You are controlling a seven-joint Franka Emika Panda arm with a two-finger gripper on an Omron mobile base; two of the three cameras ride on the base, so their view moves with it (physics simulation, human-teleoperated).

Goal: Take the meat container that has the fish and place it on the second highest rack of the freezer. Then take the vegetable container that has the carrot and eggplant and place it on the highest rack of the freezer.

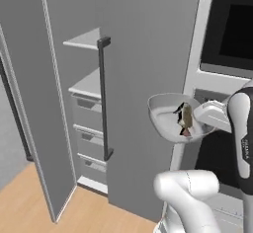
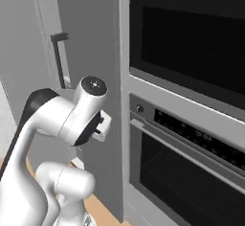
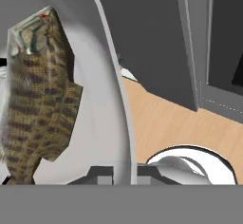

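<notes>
Fish [image 3: 38, 99] striped in hand view, freezer [image 1: 74, 103] elsewhere.

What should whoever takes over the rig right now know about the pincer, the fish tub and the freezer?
Pincer: shut on the fish tub's rim, tub held in the air and tilted.
Fish: inside the tub.
Freezer: door open; highest rack and second rack both bare where visible. The tub hangs right of the opening, in front of the closed grey panel.
Done: fish tub picked up.
Left: set it on the second rack, then fetch the carrot-and-eggplant tub for the highest rack.
</notes>
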